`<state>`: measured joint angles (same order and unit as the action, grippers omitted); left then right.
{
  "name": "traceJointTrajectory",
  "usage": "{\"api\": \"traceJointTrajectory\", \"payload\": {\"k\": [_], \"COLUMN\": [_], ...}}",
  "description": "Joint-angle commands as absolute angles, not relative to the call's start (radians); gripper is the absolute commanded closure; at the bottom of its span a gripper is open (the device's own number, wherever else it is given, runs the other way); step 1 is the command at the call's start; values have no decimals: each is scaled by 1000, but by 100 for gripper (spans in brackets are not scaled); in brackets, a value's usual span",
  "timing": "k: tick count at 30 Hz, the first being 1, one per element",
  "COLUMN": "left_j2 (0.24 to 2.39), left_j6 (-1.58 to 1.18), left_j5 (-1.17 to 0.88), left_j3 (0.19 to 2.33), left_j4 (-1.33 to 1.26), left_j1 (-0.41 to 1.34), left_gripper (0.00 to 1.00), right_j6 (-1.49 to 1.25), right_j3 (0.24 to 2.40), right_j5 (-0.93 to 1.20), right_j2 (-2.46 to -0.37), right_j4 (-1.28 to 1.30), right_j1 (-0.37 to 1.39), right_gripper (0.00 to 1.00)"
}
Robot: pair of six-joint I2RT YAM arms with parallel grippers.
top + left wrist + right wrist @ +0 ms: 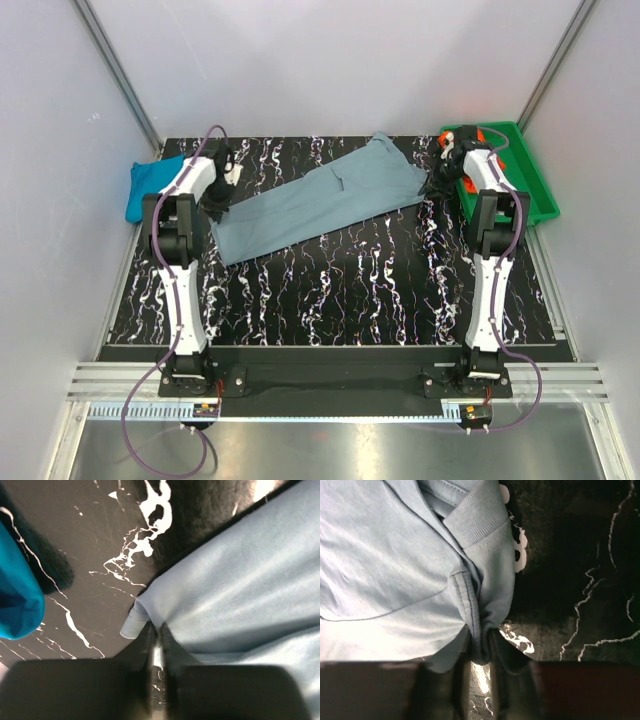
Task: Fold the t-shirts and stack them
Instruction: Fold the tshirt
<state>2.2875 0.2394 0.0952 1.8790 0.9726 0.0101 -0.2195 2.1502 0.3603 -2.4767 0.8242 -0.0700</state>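
The dusty grey-blue t-shirt (320, 200) lies as a long slanted band across the far half of the counter (350, 300), whose near half is bare. The left pincer (155, 637) is pinched tight on the shirt's upper-left hem corner. The right pincer (480, 652) clamps a bunched seam beside the ribbed collar. A teal t-shirt (150, 185) overhangs the counter's far-left edge. An orange-red t-shirt (470, 135) sits in the green tray (535, 195) at far right.

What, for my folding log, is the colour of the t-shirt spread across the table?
The spread t-shirt is plain dusty grey-blue, clearest in the top external view.
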Motion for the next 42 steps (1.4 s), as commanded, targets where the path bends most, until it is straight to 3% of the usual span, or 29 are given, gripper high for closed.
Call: {"api": "traceJointTrajectory", "payload": {"k": [1, 5, 20, 27, 42], "left_j2": [2299, 2269, 2085, 1976, 1819], "left_j6": [236, 238, 210, 212, 248], "left_j5": [74, 65, 5, 5, -72], "left_j3": [1885, 1821, 1537, 1416, 1221], "left_j4": [988, 982, 977, 973, 1045], "left_j1": [-8, -20, 24, 77, 244], "left_gripper": [100, 100, 100, 100, 100], "right_j6": [-210, -212, -236, -245, -278], "right_j3": [2206, 2284, 2525, 2634, 2744], "right_j5": [351, 339, 345, 345, 347], "right_j2": [-2497, -2534, -2678, -2733, -2803], "right_j4": [816, 824, 802, 778, 715], "right_j1": [-71, -71, -69, -71, -71], "right_gripper": [78, 89, 88, 100, 100]}}
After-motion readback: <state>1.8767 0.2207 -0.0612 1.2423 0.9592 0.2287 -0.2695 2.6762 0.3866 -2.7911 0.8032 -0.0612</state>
